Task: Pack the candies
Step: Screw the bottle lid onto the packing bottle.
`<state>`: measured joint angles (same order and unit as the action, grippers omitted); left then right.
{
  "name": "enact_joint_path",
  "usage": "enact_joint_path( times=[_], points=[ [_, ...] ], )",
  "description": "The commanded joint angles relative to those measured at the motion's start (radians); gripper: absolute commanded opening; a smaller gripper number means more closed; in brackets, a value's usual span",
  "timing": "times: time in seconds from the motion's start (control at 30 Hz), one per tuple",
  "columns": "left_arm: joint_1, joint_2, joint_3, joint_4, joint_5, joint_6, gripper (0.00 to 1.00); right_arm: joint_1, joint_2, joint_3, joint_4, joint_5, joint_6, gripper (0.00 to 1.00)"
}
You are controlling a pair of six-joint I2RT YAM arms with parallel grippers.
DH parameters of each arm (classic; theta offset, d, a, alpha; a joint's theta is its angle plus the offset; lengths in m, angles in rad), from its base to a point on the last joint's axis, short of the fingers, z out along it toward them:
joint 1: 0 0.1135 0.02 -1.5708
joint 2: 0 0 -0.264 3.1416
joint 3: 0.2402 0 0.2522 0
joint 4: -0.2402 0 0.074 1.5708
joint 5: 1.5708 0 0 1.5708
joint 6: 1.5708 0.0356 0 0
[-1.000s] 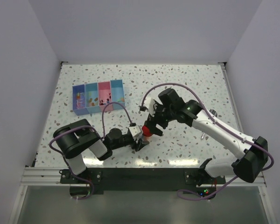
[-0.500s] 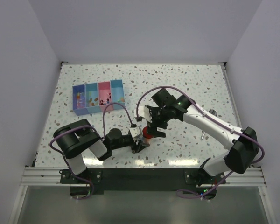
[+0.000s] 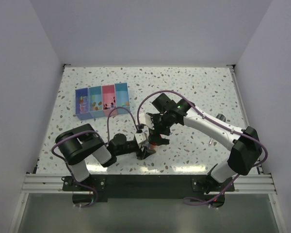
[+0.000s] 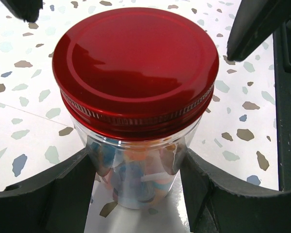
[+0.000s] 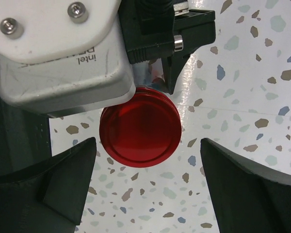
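The candies (image 4: pixel 136 170) lie inside the clear jar (image 4: pixel 184 145), capped by its red lid (image 4: pixel 136 63), upright on the speckled table (image 4: pixel 19 121). My left gripper (image 4: pixel 136 189) clasps the jar's body; my right gripper (image 5: pixel 145 189) hangs above the lid, fingers spread wide, touching nothing

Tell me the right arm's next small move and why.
Probably lower the right gripper around the red lid and close: it hovers open above the lid, the left gripper clamps the jar, and the candies are shut inside.
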<state>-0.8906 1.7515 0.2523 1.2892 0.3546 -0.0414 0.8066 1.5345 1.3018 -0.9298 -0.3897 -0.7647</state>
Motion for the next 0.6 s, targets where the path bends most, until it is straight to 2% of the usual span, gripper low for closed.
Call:
enact_joint_path(
  times=[0.0,0.37,0.47,0.5,0.57],
  points=[
    [0.002,-0.040,0.024,0.070,0.021,0.017,0.33,0.011,0.012,0.042,-0.006,-0.034,-0.013,0.91],
    [0.004,-0.043,0.031,0.045,0.023,0.029,0.32,0.020,0.039,0.054,-0.017,-0.046,-0.010,0.84],
    [0.004,-0.043,0.031,0.045,0.011,0.031,0.31,0.020,0.039,0.056,-0.020,-0.049,-0.007,0.74],
    [0.002,-0.044,0.031,0.045,0.006,0.031,0.31,0.022,0.039,0.054,-0.021,-0.051,-0.004,0.66],
    [0.002,-0.050,0.028,0.045,-0.012,0.031,0.29,0.022,0.041,0.053,-0.021,-0.051,0.013,0.59]
  ],
)
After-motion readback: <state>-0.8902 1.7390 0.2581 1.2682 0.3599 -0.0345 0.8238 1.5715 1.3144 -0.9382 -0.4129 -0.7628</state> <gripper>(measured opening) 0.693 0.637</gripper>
